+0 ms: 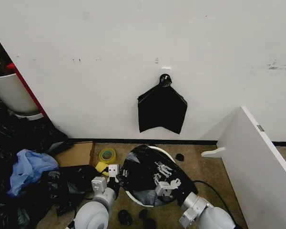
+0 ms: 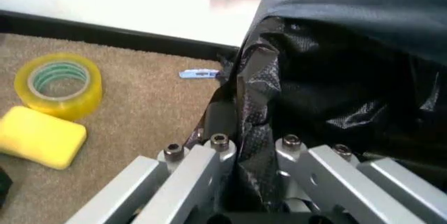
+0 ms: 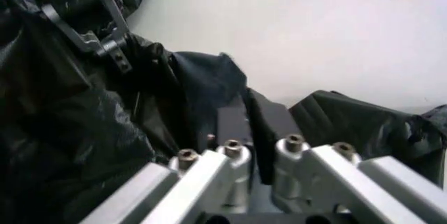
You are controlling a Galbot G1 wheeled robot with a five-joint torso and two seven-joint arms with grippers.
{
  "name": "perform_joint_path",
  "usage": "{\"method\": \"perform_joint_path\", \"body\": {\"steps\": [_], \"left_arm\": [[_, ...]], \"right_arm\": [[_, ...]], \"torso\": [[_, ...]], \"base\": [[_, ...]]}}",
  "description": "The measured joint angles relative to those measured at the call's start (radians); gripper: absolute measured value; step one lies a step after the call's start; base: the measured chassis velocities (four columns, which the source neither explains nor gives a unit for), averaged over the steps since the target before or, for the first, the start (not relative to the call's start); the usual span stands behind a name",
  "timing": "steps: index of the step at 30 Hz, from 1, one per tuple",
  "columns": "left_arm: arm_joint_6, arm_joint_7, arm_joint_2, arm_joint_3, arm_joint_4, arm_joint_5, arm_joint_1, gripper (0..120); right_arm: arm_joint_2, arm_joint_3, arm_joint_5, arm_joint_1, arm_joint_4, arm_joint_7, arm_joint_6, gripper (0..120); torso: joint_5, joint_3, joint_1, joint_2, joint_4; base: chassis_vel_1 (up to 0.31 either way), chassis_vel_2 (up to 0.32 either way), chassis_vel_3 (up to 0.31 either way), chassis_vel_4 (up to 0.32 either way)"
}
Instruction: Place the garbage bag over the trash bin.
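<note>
The glossy black garbage bag (image 1: 145, 171) lies crumpled over the off-white trash bin (image 1: 168, 152), covering most of its mouth; a strip of rim shows at the back and front. My left gripper (image 1: 115, 177) is at the bag's left edge, shut on a fold of the plastic (image 2: 253, 103). My right gripper (image 1: 163, 187) is at the bag's front right, shut on another fold (image 3: 262, 124). In the right wrist view the left gripper (image 3: 104, 25) shows farther off across the bag.
A yellow tape roll (image 1: 107, 155), a yellow sponge (image 2: 41, 136) and cardboard (image 1: 76, 153) lie to the left. A heap of dark bags with blue plastic (image 1: 28, 169) fills the far left. A black bundle (image 1: 161, 110) hangs on the wall. A white board (image 1: 257, 162) leans at the right.
</note>
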Motion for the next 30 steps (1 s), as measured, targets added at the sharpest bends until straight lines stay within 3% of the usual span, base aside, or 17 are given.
{"method": "perform_joint_path", "body": {"steps": [6,11,19,30], "left_arm": [[-0.029,0.038,0.013,-0.001,0.008,0.095,0.008,3],[-0.071,0.109,0.019,-0.018,0.007,0.189,0.02,3],[-0.155,0.177,0.037,-0.016,0.02,0.336,0.049,3],[-0.314,0.244,0.041,-0.025,0.061,0.365,0.048,3]], "right_arm": [[-0.007,-0.012,0.159,0.004,0.02,-0.006,-0.012,0],[0.016,-0.007,0.514,0.05,0.07,0.054,-0.124,0],[-0.005,0.035,0.768,0.173,0.044,0.14,-0.23,0],[-0.044,0.051,0.893,0.195,-0.013,0.19,-0.281,0]], "torso": [[0.0,0.0,0.0,0.0,0.0001],[0.0001,0.0,0.0,0.0,-0.0001],[0.0,0.0,0.0,0.0,0.0002],[0.0002,0.0,0.0,0.0,0.0001]], "base": [[0.0,0.0,0.0,0.0],[0.0,0.0,0.0,0.0],[0.0,0.0,0.0,0.0],[0.0,0.0,0.0,0.0]]}}
